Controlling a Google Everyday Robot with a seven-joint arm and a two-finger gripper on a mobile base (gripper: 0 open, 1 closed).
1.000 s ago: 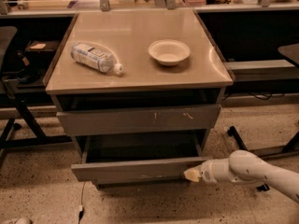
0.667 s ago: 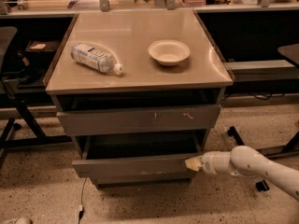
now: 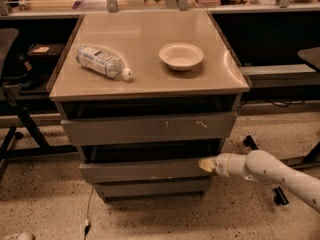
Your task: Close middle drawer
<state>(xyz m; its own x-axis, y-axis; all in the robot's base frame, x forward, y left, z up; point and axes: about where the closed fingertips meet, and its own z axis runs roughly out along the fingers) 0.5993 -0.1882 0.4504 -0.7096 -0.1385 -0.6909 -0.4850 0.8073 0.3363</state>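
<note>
Since the tan-topped grey metal cabinet (image 3: pixel 150 81) has its wide, shallow grey middle drawer (image 3: pixel 142 170) jutting slightly out, the pale-tipped gripper (image 3: pixel 205 165), touching that front's right end, open or closed cannot be told, should push straight inward until flush.

bottle (image 3: pixel 102 61) left, bowl (image 3: pixel 181 56) right on the cabinet top (image 3: pixel 145 81); gripper (image 3: pixel 205 165) at right end of the middle drawer (image 3: pixel 140 170)

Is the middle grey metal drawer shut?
Partly open: grey middle drawer juts past the bottom front, dark gap above; gripper at its right end.
</note>
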